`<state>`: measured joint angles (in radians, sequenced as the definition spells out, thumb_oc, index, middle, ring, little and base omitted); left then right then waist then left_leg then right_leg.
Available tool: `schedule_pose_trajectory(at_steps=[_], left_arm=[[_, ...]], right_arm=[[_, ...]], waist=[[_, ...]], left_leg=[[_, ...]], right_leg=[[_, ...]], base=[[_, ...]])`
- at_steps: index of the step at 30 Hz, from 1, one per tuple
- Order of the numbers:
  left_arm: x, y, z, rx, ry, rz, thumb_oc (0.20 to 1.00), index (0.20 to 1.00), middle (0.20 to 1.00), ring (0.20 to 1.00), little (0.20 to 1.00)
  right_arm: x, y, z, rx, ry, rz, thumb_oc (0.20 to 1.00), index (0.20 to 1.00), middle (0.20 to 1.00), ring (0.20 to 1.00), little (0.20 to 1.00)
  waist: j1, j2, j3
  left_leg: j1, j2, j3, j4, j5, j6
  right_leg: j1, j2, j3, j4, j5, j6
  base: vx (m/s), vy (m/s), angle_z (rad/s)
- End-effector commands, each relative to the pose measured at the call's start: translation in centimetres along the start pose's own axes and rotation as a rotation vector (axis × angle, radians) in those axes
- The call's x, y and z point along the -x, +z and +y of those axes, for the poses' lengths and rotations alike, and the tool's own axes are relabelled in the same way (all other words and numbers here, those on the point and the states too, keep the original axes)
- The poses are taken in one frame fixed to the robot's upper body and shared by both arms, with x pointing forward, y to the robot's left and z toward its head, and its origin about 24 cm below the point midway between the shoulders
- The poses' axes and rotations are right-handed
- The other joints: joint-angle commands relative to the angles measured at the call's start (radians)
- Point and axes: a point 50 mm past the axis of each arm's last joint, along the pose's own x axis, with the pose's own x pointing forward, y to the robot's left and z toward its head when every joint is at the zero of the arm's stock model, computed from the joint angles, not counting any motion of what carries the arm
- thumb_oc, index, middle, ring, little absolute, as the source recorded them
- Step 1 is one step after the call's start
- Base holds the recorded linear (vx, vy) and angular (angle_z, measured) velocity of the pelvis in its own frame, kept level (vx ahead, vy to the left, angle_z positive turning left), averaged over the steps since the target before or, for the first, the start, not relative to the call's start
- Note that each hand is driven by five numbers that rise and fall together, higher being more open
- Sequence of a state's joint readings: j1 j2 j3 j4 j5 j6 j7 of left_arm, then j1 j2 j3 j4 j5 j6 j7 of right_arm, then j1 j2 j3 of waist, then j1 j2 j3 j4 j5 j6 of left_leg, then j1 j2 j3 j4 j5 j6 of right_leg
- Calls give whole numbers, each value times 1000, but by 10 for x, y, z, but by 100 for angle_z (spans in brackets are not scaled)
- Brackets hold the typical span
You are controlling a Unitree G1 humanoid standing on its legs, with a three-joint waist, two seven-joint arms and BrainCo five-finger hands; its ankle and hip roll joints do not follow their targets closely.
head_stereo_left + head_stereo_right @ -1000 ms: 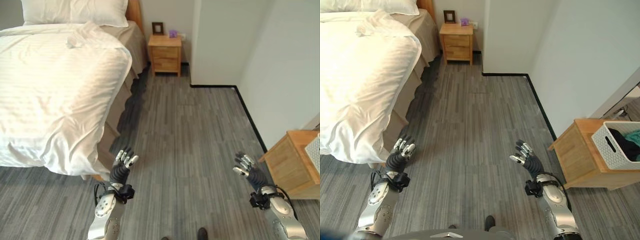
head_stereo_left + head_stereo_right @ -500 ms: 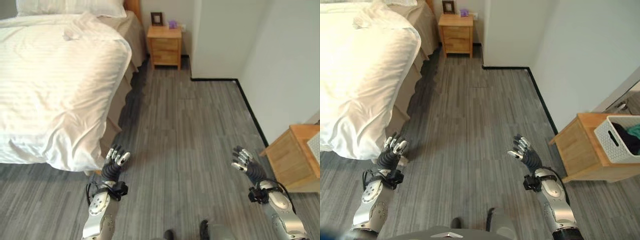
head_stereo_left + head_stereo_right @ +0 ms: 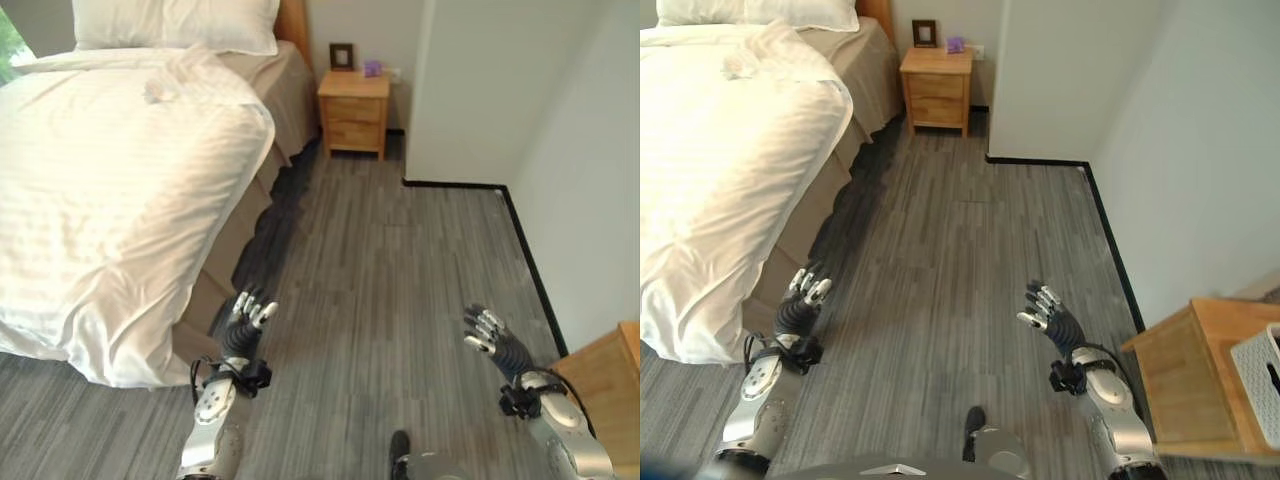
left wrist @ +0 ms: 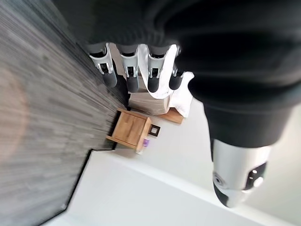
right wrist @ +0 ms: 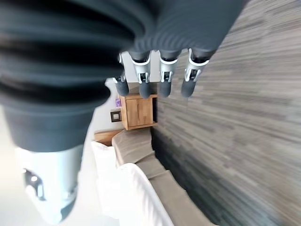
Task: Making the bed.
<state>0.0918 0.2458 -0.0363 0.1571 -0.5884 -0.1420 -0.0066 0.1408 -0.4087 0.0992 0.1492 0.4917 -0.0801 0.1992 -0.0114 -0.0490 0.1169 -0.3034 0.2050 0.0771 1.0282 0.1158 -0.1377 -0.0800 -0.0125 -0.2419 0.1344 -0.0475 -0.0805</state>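
The bed point(image 3: 262, 215) fills the left side, covered by a rumpled white duvet point(image 3: 110, 190) whose corner hangs down near the floor. Two white pillows point(image 3: 175, 22) lie at its head, with a small bunched fold of cloth point(image 3: 160, 90) on top of the duvet. My left hand point(image 3: 243, 328) hovers open over the floor just right of the bed's foot corner, holding nothing. My right hand point(image 3: 492, 338) is open too, out over the floor at the lower right, far from the bed.
A wooden nightstand point(image 3: 354, 112) with a small frame and a purple thing stands by the bed's head. A white wall corner point(image 3: 450, 120) juts out on the right. A wooden cabinet point(image 3: 1195, 375) holding a white basket point(image 3: 1262, 380) stands at the lower right.
The whole scene has shifted right and down, so the camera has moved. Both hands stay open and empty in much the same pose.
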Motion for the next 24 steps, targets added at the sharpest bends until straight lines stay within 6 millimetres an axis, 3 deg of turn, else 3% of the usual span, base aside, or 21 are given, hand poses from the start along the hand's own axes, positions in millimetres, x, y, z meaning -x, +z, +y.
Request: schedule_pose_trajectory(at_steps=[1, 2, 4, 5, 8, 9, 11, 12, 13, 15, 16, 17, 18, 19, 20, 21, 24], left_arm=[[-14, 44, -2, 2, -52, -171, 1000, 1000, 1000, 1000, 1000], [-14, 38, -3, 23, -55, -154, 1000, 1000, 1000, 1000, 1000], [-13, 34, -1, 22, -47, -140, 1000, 1000, 1000, 1000, 1000], [-13, 34, -1, 22, -47, -140, 1000, 1000, 1000, 1000, 1000], [-9, 31, 2, 22, -37, -133, 1000, 1000, 1000, 1000, 1000], [-6, 29, 5, 20, -25, -131, 1000, 1000, 1000, 1000, 1000], [-3, 28, 8, 22, -10, -134, 1000, 1000, 1000, 1000, 1000], [-2, 29, 10, 17, -1, -138, 1000, 1000, 1000, 1000, 1000], [-1, 28, 13, 8, 18, -133, 1000, 1000, 1000, 1000, 1000], [1, 28, 17, 3, 32, -132, 1000, 1000, 1000, 1000, 1000], [1, 28, 17, 2, 32, -132, 1000, 1000, 1000, 1000, 1000], [1, 30, 17, -9, 26, -140, 1000, 1000, 1000, 1000, 1000], [0, 29, 16, -32, 22, -127, 1000, 1000, 1000, 1000, 1000], [-3, 32, 14, -39, 13, -137, 1000, 1000, 1000, 1000, 1000], [-6, 38, 12, -58, 3, -151, 1000, 1000, 1000, 1000, 1000], [-8, 41, 13, -82, 3, -151, 1000, 1000, 1000, 1000, 1000], [-8, 49, 13, -96, -5, -177, 1000, 1000, 1000, 1000, 1000]], right_arm=[[-6, 41, 3, 77, 48, -176, 1000, 1000, 1000, 1000, 1000], [-3, 46, 1, 112, 59, -180, 1000, 1000, 1000, 1000, 1000], [-2, 47, 0, 133, 70, -175, 1000, 1000, 1000, 1000, 1000], [-2, 47, 0, 133, 70, -175, 1000, 1000, 1000, 1000, 1000], [-3, 46, 1, 196, 86, -154, 1000, 1000, 1000, 1000, 1000], [-5, 46, 2, 221, 96, -150, 1000, 1000, 1000, 1000, 1000], [-9, 46, 6, 229, 116, -148, 1000, 1000, 1000, 1000, 1000], [-11, 46, 8, 229, 127, -151, 1000, 1000, 1000, 1000, 1000], [-13, 44, 13, 237, 148, -140, 1000, 1000, 1000, 1000, 1000], [-15, 41, 20, 237, 179, -132, 1000, 1000, 1000, 1000, 1000], [-15, 41, 21, 236, 180, -132, 1000, 1000, 1000, 1000, 1000], [-17, 43, 25, 241, 196, -142, 1000, 1000, 1000, 1000, 1000], [-20, 42, 31, 251, 219, -142, 1000, 1000, 1000, 1000, 1000], [-22, 44, 33, 258, 218, -151, 1000, 1000, 1000, 1000, 1000], [-27, 48, 40, 240, 235, -176, 1000, 1000, 1000, 1000, 1000], [-28, 47, 43, 247, 240, -176, 1000, 1000, 1000, 1000, 1000], [-28, 42, 46, 260, 256, -152, 1000, 1000, 1000, 1000, 1000]], waist=[[-9, -22, 51], [13, -29, 62], [22, -29, 60], [21, -32, 57], [46, -30, 37], [63, -26, 31], [92, -19, 15], [105, -18, 7], [112, -19, -9], [122, -35, -36], [124, -37, -37], [132, -47, -40], [146, -76, -54], [145, -80, -44], [130, -51, -19], [111, -33, -4], [82, -2, 11]], left_leg=[[236, 19, 118, -267, 75, 29], [136, 38, 139, -362, 36, 25], [89, 6, 153, -497, 27, 27], [90, 2, 156, -504, 33, 29], [69, -90, 153, -773, 31, 54], [72, -129, 135, -883, 47, 58], [68, -162, 88, -1000, 96, 50], [62, -170, 84, -1046, 121, 44], [59, -164, 136, -1064, 148, 42], [84, -164, 178, -1047, 104, 83], [85, -165, 182, -1046, 102, 84], [82, -170, 197, -1024, 97, 97], [108, -189, 224, -998, 39, 136], [132, -199, 224, -988, 8, 157], [213, -190, 217, -1006, -27, 183], [261, -191, 218, -1016, -45, 196], [366, -196, 171, -1064, -79, 208]], right_leg=[[124, 6, 38, -172, 43, 71], [191, -8, 39, -187, 29, 87], [217, -13, 49, -192, 9, 97], [214, -17, 49, -192, 11, 97], [275, -9, 75, -208, -17, 117], [303, 1, 89, -217, -26, 125], [348, 15, 120, -221, -45, 130], [368, 21, 137, -222, -56, 131], [399, 24, 154, -220, -61, 134], [409, 6, 167, -200, -64, 149], [409, 3, 169, -199, -65, 150], [398, -9, 171, -150, -42, 160], [364, -48, 170, 9, 68, 228], [312, -68, 171, 170, 157, 272], [182, -96, 147, 393, 270, 305], [150, -118, 121, 473, 296, 294], [20, -148, 72, 512, 192, 245]], base=[[604, -173, -19], [469, -34, 14], [472, 7, 13], [322, 46, -6], [443, 78, -18], [574, 87, -13], [550, 71, -42], [702, 87, -98], [726, 106, -110], [516, 118, -58], [298, 104, -12], [502, 194, -15], [626, 268, -31], [729, 405, -22], [534, 386, -24], [530, 372, -11], [446, 195, 44]])
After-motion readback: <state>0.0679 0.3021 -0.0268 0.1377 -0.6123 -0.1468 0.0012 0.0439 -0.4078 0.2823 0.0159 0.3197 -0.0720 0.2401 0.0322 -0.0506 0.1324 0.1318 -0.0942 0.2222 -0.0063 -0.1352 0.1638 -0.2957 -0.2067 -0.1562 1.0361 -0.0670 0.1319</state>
